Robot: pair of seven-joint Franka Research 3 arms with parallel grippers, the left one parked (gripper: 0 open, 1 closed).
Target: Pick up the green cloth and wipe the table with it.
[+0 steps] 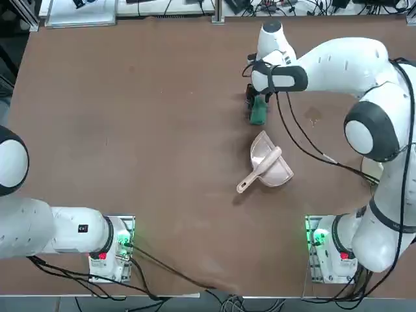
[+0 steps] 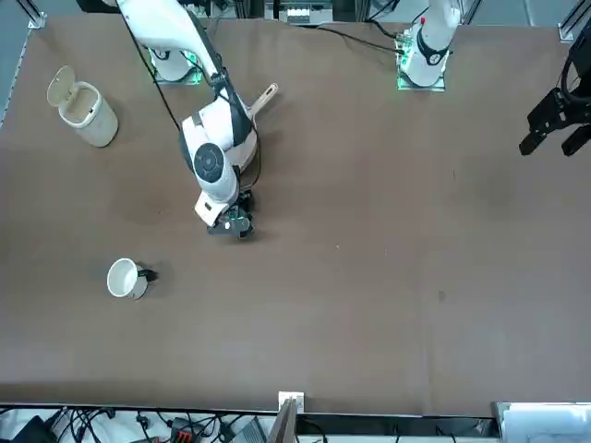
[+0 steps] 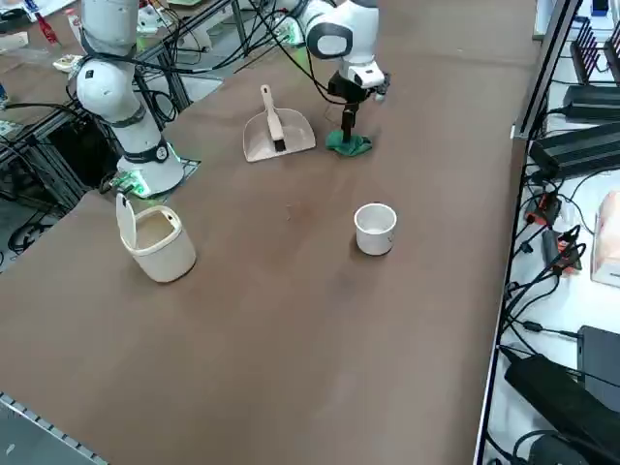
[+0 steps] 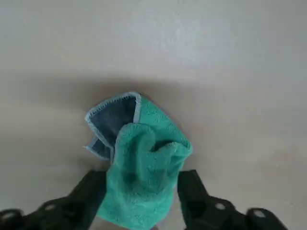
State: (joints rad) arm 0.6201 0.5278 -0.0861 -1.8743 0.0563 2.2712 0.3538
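The right gripper pinches the cloth between its fingers on the tabletop; a loose bunched grip could let it slip out mid-wipe.

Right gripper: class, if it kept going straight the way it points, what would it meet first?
The right gripper points down, with the green cloth between its fingers. The cloth comes first, the table right beneath it.

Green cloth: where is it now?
Top view: the green cloth sits on the table, pinched in the right claw, just beyond the pink dustpan.
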